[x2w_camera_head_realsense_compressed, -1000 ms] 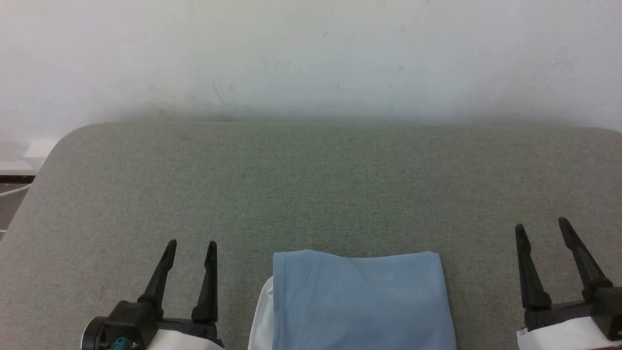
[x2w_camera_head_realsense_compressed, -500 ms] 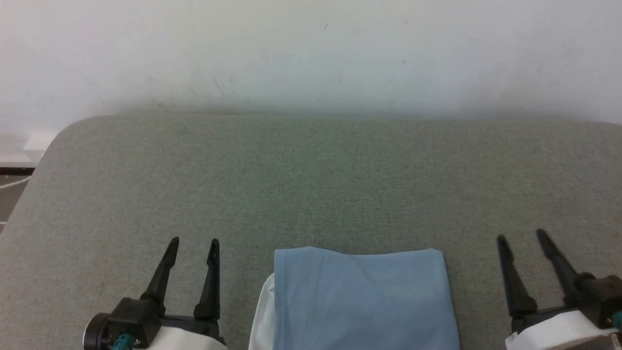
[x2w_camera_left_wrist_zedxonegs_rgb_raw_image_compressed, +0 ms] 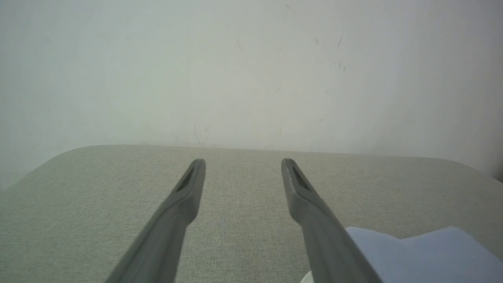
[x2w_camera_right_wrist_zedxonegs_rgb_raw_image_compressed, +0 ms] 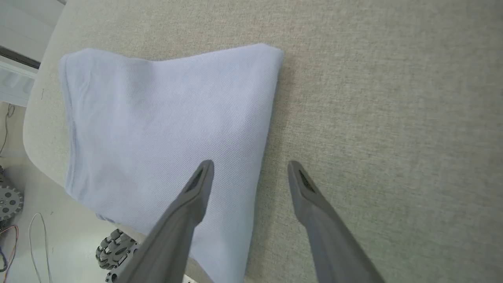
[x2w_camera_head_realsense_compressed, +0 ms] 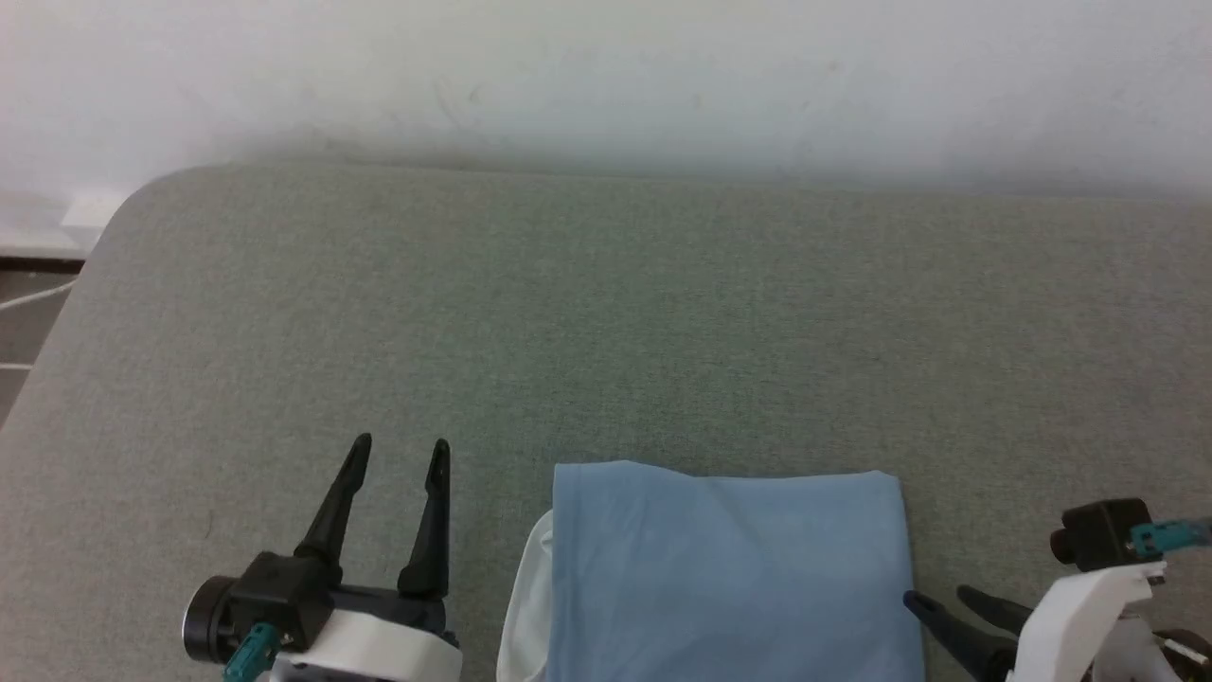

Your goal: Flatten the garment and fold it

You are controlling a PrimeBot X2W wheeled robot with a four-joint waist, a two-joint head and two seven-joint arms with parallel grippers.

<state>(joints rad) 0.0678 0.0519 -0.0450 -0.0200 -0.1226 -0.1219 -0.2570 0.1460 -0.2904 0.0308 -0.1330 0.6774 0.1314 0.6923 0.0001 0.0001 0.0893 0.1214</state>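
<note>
A pale, scuffed wall rises behind everything, well beyond the garment's far edge. Under the garment spreads a grey-green fabric-covered table with rounded corners, running far out past the garment on the left, right and far sides.

The garment lies folded into a smooth light blue rectangle on the table's near edge, roughly at the middle, with its plain side up. In the right wrist view the garment shows a fine knit and one slightly lifted far corner, and its near end reaches the table's rim.

The left gripper hovers just beside the garment's left edge, apart from it, fingers pointing away from the robot. Its two dark fingers are spread wide with only bare table between them, as the left wrist view confirms; there a corner of the garment shows past one of the fingers.

The right gripper sits at the garment's right edge, fingers aimed in towards it. They are spread wide too and straddle that edge: one finger over the blue cloth, the other over bare table. Whether a tip touches the cloth cannot be told.

A strip of white fabric peeks out along the garment's left edge. Below the garment's near end, a small roller wheel stands on the floor.
</note>
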